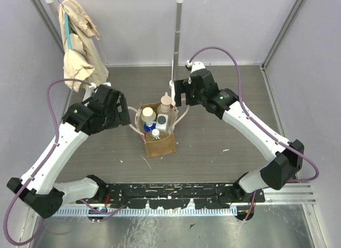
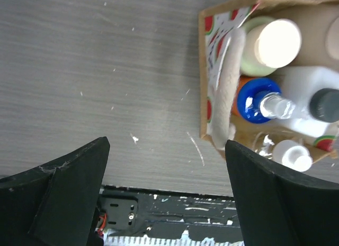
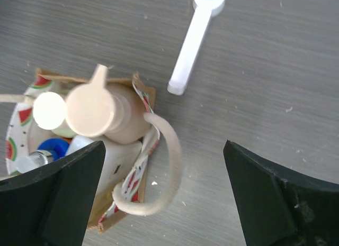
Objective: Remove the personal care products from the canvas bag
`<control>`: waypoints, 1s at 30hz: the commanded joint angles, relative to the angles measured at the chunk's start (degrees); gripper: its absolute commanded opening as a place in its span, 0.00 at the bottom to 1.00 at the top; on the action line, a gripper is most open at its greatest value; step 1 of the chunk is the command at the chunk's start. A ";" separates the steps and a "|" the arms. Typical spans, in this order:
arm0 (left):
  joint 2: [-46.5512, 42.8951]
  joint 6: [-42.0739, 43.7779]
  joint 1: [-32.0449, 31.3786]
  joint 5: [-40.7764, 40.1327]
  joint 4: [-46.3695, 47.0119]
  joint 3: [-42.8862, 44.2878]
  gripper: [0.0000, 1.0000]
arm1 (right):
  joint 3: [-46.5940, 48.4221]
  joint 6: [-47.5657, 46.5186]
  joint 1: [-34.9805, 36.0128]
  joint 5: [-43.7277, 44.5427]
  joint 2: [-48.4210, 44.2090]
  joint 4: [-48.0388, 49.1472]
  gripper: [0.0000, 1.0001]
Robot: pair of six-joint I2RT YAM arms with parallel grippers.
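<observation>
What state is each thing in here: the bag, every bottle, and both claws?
canvas bag: upright, open-topped, holding five bottles
tan pump-top bottle: upright in bag
olive-green bottle: in bag, cream cap on
orange-and-blue bottle: in bag, blue cap on
white rectangular bottle: in bag, dark cap on
small amber bottle: in bag, white cap on
left claw: open, empty
right claw: open, empty
cloth: hanging from rail
</observation>
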 commanded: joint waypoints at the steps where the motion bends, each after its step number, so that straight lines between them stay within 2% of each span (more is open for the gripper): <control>1: -4.51 -2.85 -0.12 0.13 2.21 -5.28 0.98 | -2.92 2.69 -0.23 -2.15 -3.99 2.44 1.00; 5: -5.98 -4.07 -0.12 1.43 3.65 -8.42 0.98 | -4.22 4.08 -0.30 -0.39 -2.88 0.77 1.00; 8: -6.34 -4.29 -0.12 1.96 3.70 -8.84 0.98 | -5.94 4.43 -0.22 -3.22 -2.93 1.83 0.98; 12: -7.75 -4.43 -0.12 2.12 4.02 -8.40 0.98 | -7.68 5.41 -0.26 -6.60 -3.28 2.71 0.69; 14: -8.86 -4.47 -0.12 1.86 4.41 -8.27 0.98 | -8.75 5.75 -0.24 -6.68 -3.83 2.94 0.61; 18: -9.79 -4.55 -0.12 1.59 4.31 -8.54 0.98 | -11.71 5.84 -0.27 -8.14 -6.00 3.88 0.19; 21: -9.25 -4.94 -0.12 1.96 4.19 -8.68 0.98 | -14.29 6.42 -0.22 -6.42 -9.30 2.68 0.02; 25: -8.67 -5.04 -0.12 3.14 4.21 -8.78 0.98 | -17.85 6.90 -0.24 -3.25 -15.94 0.07 0.01; 30: -8.15 -5.16 -0.12 3.59 5.84 -9.27 0.98 | -18.94 8.87 -0.25 -6.01 -22.59 -2.00 0.01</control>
